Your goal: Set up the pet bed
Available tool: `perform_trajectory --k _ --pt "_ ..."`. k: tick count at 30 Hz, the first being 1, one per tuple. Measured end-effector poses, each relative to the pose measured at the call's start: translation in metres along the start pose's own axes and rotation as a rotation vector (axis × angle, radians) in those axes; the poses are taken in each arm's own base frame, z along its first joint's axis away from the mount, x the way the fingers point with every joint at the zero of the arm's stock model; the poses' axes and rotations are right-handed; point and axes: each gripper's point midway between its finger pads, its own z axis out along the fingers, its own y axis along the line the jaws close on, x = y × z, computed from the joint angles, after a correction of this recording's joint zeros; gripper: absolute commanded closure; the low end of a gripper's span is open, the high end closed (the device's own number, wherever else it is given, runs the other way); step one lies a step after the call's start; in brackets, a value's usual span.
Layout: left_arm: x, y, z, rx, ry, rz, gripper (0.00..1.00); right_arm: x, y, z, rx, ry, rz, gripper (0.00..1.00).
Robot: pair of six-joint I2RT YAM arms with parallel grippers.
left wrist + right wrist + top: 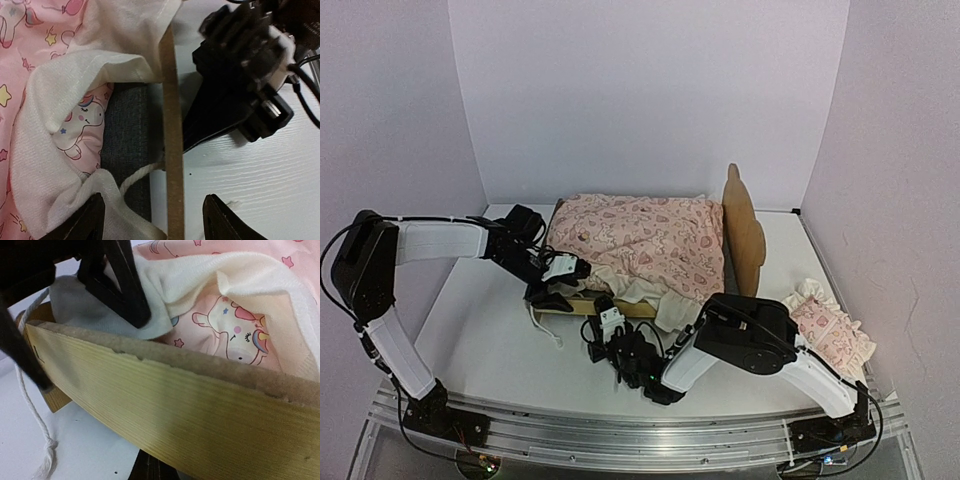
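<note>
Table (470,320) carries the pet bed (744,232), set mid-table w/ headboard upright at its right end. Quilt (640,240) covers most of the bed, but at the bed's near rail (170,125) its edge is flipped back: white lining up, grey base showing. Pillow (830,335) lies off the bed, beyond the headboard.

Step, as I read it: bedding stage, w/ quilt not yet flat and pillow not yet on.

L gripper (155,220) hangs over the near rail, jaws wide apart, one finger each side of the rail, holding nothing. R gripper (195,135) is closed tight, nothing seen between its jaws. Its tip looks to reach in under the rail, past its outer face. Cord (137,177) trails from the rail.

Next move prob. needs L to shift inward over the bed, pinch only the lining fold, not the rail, & draw it flat toward the rail.
</note>
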Motion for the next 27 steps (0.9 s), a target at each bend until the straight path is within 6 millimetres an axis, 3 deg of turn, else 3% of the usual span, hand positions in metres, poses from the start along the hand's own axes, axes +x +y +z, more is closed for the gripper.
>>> perform_trajectory --k 4,7,10,11,15,20,23,27 --pt "0.013 0.007 0.012 0.013 0.050 0.020 0.59 0.001 -0.002 -0.004 -0.008 0.014 -0.019 0.96" --pt "0.021 -0.001 0.017 0.048 0.081 0.035 0.72 0.002 -0.004 -0.009 -0.013 0.030 -0.034 0.92" --pt "0.023 -0.007 0.018 0.071 0.099 0.059 0.96 0.004 -0.004 -0.013 -0.033 0.050 -0.055 0.89" --pt "0.025 -0.010 0.018 0.079 0.108 0.051 0.99 0.004 -0.003 -0.015 -0.040 0.055 -0.062 0.88" --pt "0.027 -0.012 0.016 0.093 0.114 -0.037 1.00 0.007 -0.001 -0.020 -0.071 0.076 -0.081 0.83" --pt "0.019 -0.007 0.012 0.139 0.142 -0.098 1.00 0.008 -0.005 -0.033 -0.095 0.116 -0.111 0.69" --pt "-0.002 0.007 0.005 0.149 0.150 -0.136 1.00 0.002 -0.006 -0.039 -0.109 0.126 -0.159 0.60" --pt "-0.037 0.016 -0.008 0.152 0.119 -0.223 1.00 -0.019 -0.002 -0.039 -0.118 0.092 -0.209 0.53"
